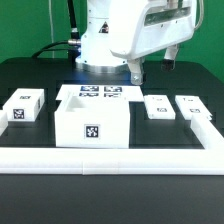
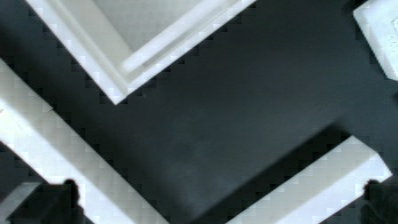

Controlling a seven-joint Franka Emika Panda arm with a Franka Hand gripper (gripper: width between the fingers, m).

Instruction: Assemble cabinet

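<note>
Cabinet (image 1: 92,124) stands on the dark table (image 1: 35,75), mid-scene, hollow side up, one tag facing us. It sits just in front of the marker board (image 1: 97,92) and behind the front run of the border rail (image 1: 110,158). Small tagged blocks (image 1: 158,106) lie to either side, apart from it. Gripper (image 1: 137,74) hangs above the table in front of the exterior view's right-hand blocks, well clear of the cabinet. Its fingers are set fully open.

Black table (image 1: 35,70): cabinet (image 1: 92,122), marker board (image 1: 98,92), three blocks (image 1: 22,105) (tagged), border rail (image 1: 110,157).
</note>
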